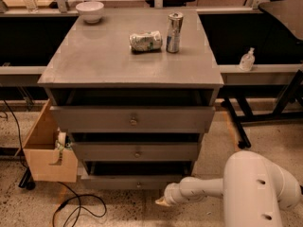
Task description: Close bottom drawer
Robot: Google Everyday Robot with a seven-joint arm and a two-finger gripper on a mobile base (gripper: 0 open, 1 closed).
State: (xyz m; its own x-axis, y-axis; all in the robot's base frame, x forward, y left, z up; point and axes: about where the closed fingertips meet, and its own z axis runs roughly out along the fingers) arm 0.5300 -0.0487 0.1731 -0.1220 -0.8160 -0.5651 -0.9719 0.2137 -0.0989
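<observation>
Camera view: the bottom drawer [118,182] is seen lowest in the grey desk [94,60], with a dark gap above its front. The gripper [163,201] is held low, just before the drawer's right end; whether it is spread cannot be told.
</observation>
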